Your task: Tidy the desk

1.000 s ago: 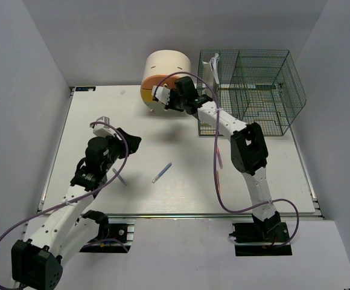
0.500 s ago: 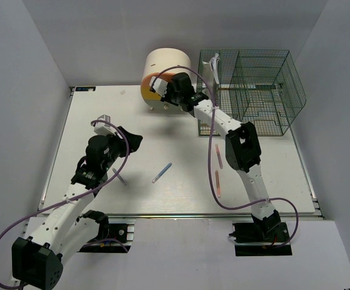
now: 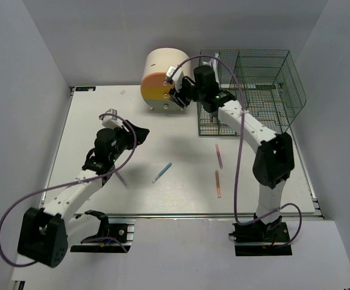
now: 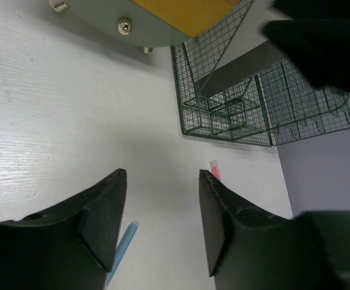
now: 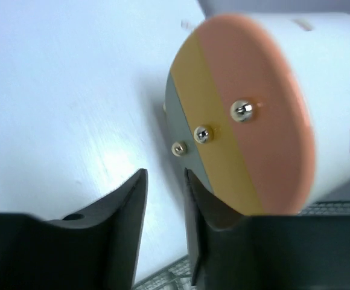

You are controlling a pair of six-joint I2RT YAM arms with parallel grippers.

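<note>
Right fingers (image 5: 122,208) narrowly apart, empty, facing drawer box (image 5: 265,90); align squarely on middle knob (image 5: 203,134) before closing. Left fingers (image 4: 102,208) apart.

Top view: bright, even, diffuse light from overhead. The white surface (image 3: 102,115) is well exposed with no glare. Shadows beneath the arms (image 3: 247,128) are faint and soft-edged. Focus is sharp throughout.

Left wrist view: surface grain and organizer (image 4: 235,115) are crisp. A dark shape at top right is out of focus.

Right wrist view: cool bluish cast. The drawer box (image 5: 253,121) is soft and blurred, with a pale glare patch on the surface beside it.

The jaws read near-black and underexposed in both wrist views.
</note>
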